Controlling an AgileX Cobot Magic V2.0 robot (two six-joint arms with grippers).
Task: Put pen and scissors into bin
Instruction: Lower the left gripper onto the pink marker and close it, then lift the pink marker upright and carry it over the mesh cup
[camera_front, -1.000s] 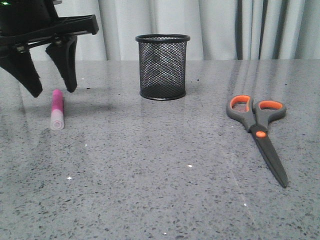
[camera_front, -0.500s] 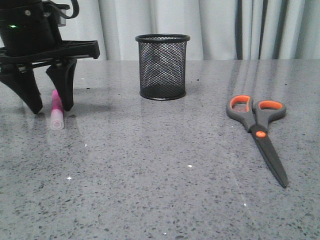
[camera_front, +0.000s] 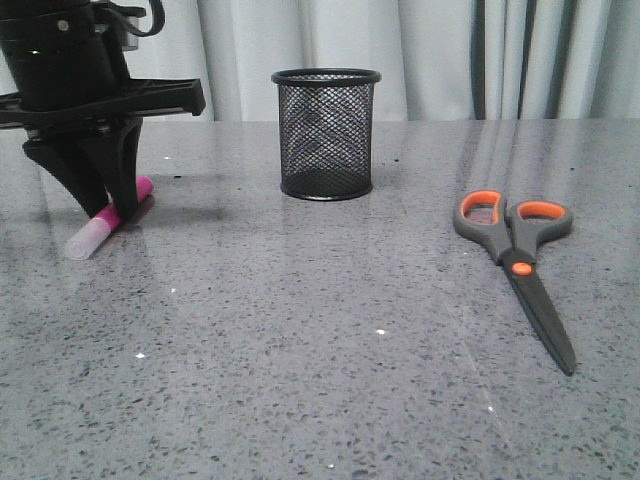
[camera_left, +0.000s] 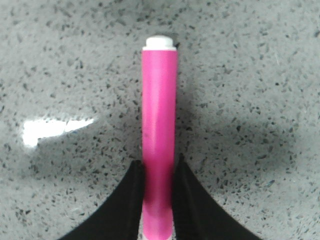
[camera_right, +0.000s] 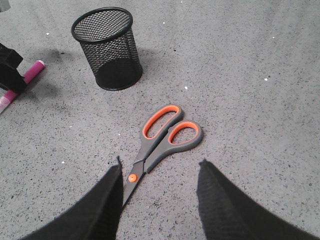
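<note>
The pink pen (camera_front: 128, 203) lies on the grey table at the far left, its whitish cap toward the front left. My left gripper (camera_front: 108, 213) is shut on the pen's pink barrel (camera_left: 159, 115), both fingers pressed against its sides near the table surface. The scissors (camera_front: 515, 258) lie flat at the right, orange-lined handles away from me, blades toward the front. My right gripper (camera_right: 160, 162) is open and empty above the scissors (camera_right: 165, 131), whose pivot lies by one finger. The black mesh bin (camera_front: 326, 135) stands upright at the back middle, and the right wrist view (camera_right: 107, 50) shows nothing in it.
A pale curtain hangs behind the table's far edge. The speckled grey tabletop (camera_front: 320, 350) stretches between the bin, the pen and the scissors. In the right wrist view the left gripper's black body (camera_right: 10, 72) sits over the pen (camera_right: 33, 70).
My left gripper has come down and shut on the pen. The pen has turned, so that its cap now points front-left. The scissors and bin have not moved.
</note>
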